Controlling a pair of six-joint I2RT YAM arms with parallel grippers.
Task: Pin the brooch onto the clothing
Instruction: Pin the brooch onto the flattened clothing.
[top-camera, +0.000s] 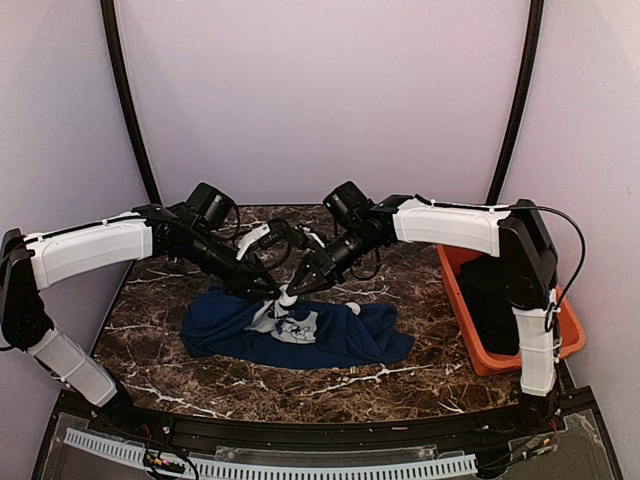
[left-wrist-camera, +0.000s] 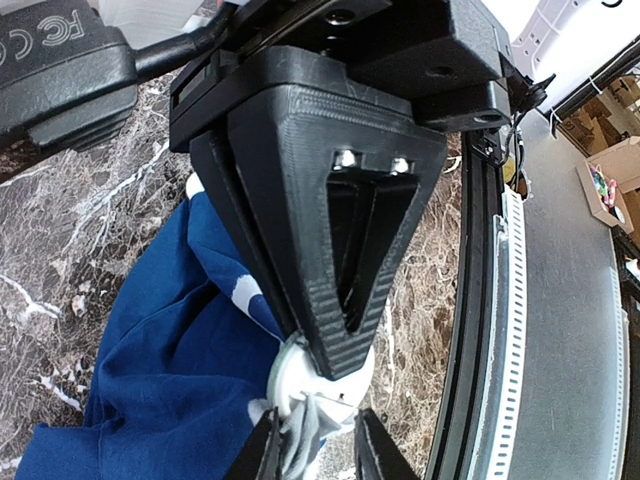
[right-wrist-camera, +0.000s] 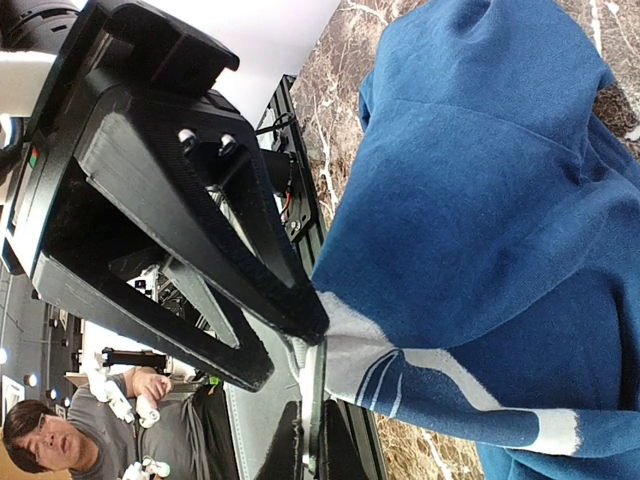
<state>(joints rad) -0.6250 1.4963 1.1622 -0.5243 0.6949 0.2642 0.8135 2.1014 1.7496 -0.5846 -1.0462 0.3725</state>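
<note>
Right gripper nips what looks like the brooch (left-wrist-camera: 283, 380), likely light and rigid, by its rim at twelve o'clock on the limp navy clothing (right-wrist-camera: 480, 200); left gripper clamps its printed fold.

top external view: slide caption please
Left tool and right tool meet over a crumpled navy blue T-shirt on a dark marble table

The clothing (top-camera: 330, 340) lies on the counter (top-camera: 170, 385) beneath both tools, which meet tip to tip over its far edge. The brooch (left-wrist-camera: 285, 378) sits at the right tool's tips, against the cloth. Right of the right tool (top-camera: 297, 289), well apart, a bin (top-camera: 455, 300) holds a garment (top-camera: 490, 295).
</note>
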